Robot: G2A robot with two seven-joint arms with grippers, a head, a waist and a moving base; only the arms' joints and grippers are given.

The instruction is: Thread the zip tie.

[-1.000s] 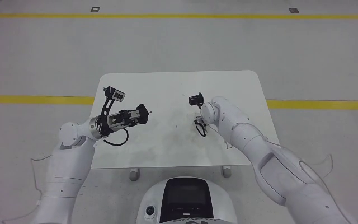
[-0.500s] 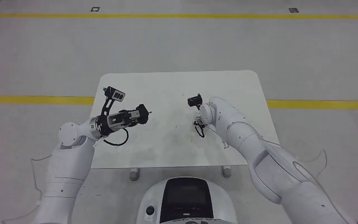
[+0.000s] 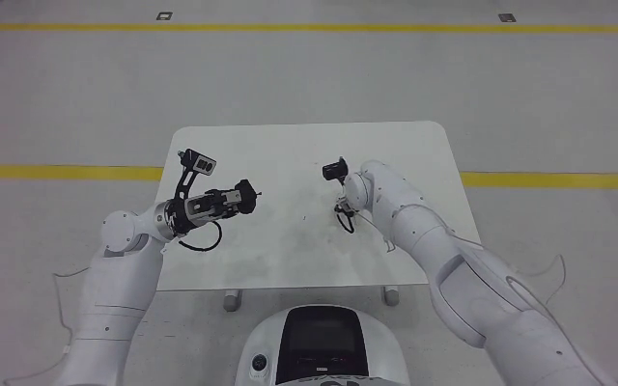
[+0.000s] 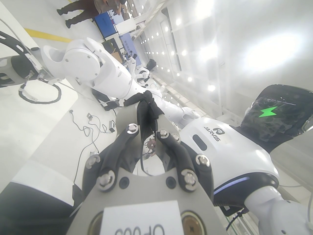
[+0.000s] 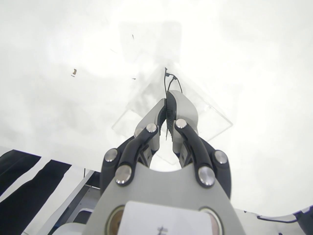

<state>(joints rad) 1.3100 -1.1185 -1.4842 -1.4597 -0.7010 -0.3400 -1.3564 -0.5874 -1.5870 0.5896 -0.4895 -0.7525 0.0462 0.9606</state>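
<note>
Right gripper (image 5: pixel 167 99) is pinching a black zip tie (image 5: pixel 166 84) just above the scuffed white table (image 5: pixel 73 37); left gripper (image 4: pixel 146 105) is hanging closed.

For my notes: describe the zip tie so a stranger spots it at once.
On the white table, find the right arm's pincer over a clear plastic sheet. The zip tie is the strand pinched in it, sticking out past it: black and hair-thin, unlike the thick cable loop nearby.

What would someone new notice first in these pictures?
The right gripper, pointing down at the white table, pinches a thin black zip tie above a clear square sheet. The left gripper hangs over the table's other side, black cloth knotted round its tips.
</note>
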